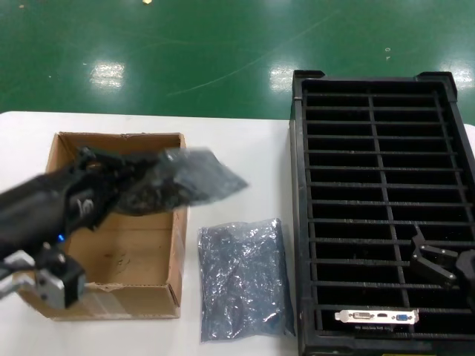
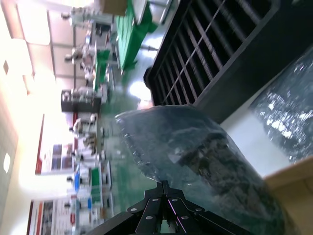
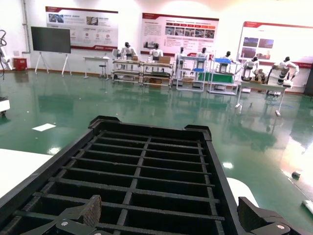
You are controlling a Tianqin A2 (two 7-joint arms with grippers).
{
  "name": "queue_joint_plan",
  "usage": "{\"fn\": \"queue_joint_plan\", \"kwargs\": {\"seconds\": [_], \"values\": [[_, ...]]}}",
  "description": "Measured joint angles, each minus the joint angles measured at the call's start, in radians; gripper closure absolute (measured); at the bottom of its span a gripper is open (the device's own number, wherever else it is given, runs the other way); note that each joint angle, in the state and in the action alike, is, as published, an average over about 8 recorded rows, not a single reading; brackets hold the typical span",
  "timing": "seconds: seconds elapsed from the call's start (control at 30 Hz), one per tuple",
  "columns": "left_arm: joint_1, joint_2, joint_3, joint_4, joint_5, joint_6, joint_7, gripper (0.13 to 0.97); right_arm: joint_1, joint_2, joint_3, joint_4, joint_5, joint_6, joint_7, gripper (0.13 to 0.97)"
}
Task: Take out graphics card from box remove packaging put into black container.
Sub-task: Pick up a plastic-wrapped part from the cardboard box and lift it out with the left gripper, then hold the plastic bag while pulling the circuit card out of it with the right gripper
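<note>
Green shop floor lies beyond the white table (image 1: 245, 148), where the left gripper (image 1: 111, 185), clamped on a bagged graphics card (image 1: 182, 178) above the box (image 1: 119, 297), risks it slipping from crinkly packaging, while the right gripper (image 1: 438, 263) hangs open over the black container (image 1: 300, 222).

The floor (image 3: 98, 105) is green and shiny, and bright spots of the ceiling light (image 1: 108, 73) are reflected on it in the head view. In the right wrist view the far wall (image 3: 132, 29) is white and carries several large posters (image 3: 82, 22), with a dark screen on a stand (image 3: 50, 40) near its one end, and in front of the wall there is a row of work tables (image 3: 146, 68) with robot figures (image 3: 128, 50) standing at them. A white table (image 1: 245, 148) fills the lower part of the head view.
</note>
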Motion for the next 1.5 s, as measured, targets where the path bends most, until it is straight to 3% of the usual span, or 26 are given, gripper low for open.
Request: {"fn": "queue_joint_plan", "kwargs": {"seconds": [0.2,0.37,0.83,1.3,1.5], "values": [[0.047,0.024,-0.019,-0.031,-0.059,0.051,0.118,0.957,0.0,0.0,0.0,0.0,0.0,0.0,0.0,0.129],[0.072,0.036,-0.03,-0.043,-0.081,0.072,0.168,0.957,0.0,0.0,0.0,0.0,0.0,0.0,0.0,0.129],[0.076,0.038,-0.032,-0.044,-0.084,0.076,0.175,0.957,0.02,-0.014,0.004,0.001,-0.005,-0.038,-0.021,0.129],[0.076,0.038,-0.032,-0.044,-0.084,0.076,0.175,0.957,0.156,-0.062,-0.096,0.018,-0.012,-0.187,-0.108,0.138],[0.076,0.038,-0.032,-0.044,-0.084,0.076,0.175,0.957,0.197,-0.043,-0.128,0.014,-0.005,-0.261,-0.135,0.191]]}}
